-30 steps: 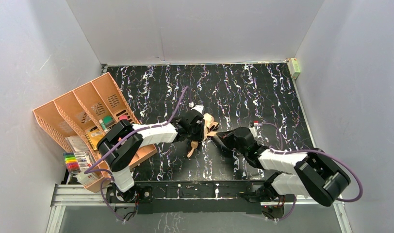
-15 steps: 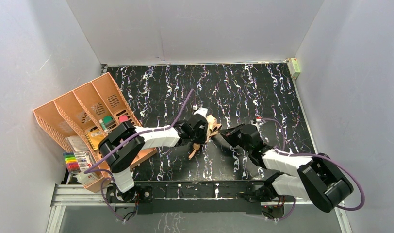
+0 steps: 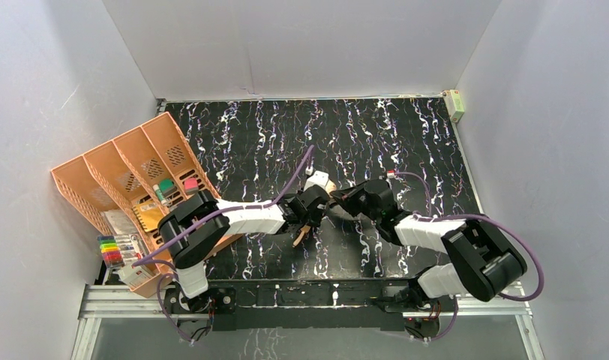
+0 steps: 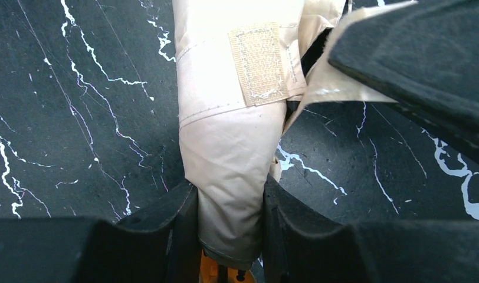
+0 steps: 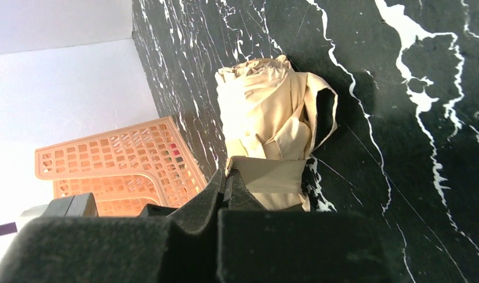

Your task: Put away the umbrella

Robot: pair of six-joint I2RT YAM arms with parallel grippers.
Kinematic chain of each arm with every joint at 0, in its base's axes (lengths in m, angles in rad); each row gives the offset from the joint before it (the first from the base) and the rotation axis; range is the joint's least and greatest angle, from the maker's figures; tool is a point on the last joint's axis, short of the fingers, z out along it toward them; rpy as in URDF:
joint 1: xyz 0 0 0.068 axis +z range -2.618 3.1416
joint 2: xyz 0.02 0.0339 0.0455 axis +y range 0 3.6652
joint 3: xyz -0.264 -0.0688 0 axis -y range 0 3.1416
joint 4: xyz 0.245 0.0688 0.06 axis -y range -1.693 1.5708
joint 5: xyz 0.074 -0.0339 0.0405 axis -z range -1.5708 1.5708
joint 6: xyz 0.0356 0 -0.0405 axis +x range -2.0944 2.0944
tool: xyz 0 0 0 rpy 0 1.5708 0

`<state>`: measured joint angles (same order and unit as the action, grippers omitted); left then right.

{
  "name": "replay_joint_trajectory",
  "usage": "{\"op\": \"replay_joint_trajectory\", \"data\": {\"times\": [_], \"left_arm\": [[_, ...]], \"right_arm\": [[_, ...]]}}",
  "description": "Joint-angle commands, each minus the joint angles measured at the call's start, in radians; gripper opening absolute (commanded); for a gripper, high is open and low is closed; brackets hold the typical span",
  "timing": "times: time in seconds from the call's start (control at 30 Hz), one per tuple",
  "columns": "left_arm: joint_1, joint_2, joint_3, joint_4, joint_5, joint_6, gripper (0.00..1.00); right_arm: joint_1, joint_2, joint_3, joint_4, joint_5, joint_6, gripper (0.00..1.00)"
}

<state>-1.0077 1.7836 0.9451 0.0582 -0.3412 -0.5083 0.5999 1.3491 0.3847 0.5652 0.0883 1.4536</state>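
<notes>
The folded tan umbrella [image 3: 322,182] lies on the black marbled table near its middle, mostly hidden under both grippers in the top view. My left gripper [image 3: 313,202] is shut on the rolled canopy [image 4: 231,147], with one finger on each side of it [image 4: 228,197]. The tan strap with its velcro patch [image 4: 263,62] wraps the canopy. My right gripper [image 3: 339,198] comes from the right and is shut on the end of the strap [image 5: 272,174], its jaws pinched together at the strap's edge [image 5: 231,172]. The bunched canopy end [image 5: 263,100] shows beyond it.
The orange desk organizer [image 3: 129,172] with small items in its slots stands at the left edge of the table; it also shows in the right wrist view [image 5: 119,165]. A small box [image 3: 456,104] sits at the far right corner. White walls surround the table.
My right gripper has moved away from me, against the umbrella with the strap. My left gripper has shifted slightly right and toward me. The umbrella is now more covered.
</notes>
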Motion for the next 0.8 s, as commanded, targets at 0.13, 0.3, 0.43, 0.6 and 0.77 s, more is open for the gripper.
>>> {"op": "replay_joint_trajectory", "data": {"times": [0.13, 0.3, 0.43, 0.6, 0.77], "left_arm": [[-0.060, 0.117, -0.085, -0.317, -0.013, 0.068, 0.00], [-0.087, 0.136, -0.073, -0.317, -0.015, 0.088, 0.00], [-0.108, 0.142, -0.066, -0.316, -0.019, 0.097, 0.00], [-0.120, 0.146, -0.063, -0.315, -0.018, 0.103, 0.00], [-0.123, 0.129, -0.069, -0.303, -0.002, 0.114, 0.00]], "right_arm": [[-0.029, 0.062, 0.160, 0.281, 0.019, 0.020, 0.00], [-0.030, 0.118, 0.191, 0.257, 0.027, 0.024, 0.00], [-0.031, 0.170, 0.218, 0.258, 0.011, 0.028, 0.00], [-0.031, 0.234, 0.264, 0.182, -0.066, 0.008, 0.00], [-0.031, 0.287, 0.285, 0.102, -0.178, -0.021, 0.16]]}}
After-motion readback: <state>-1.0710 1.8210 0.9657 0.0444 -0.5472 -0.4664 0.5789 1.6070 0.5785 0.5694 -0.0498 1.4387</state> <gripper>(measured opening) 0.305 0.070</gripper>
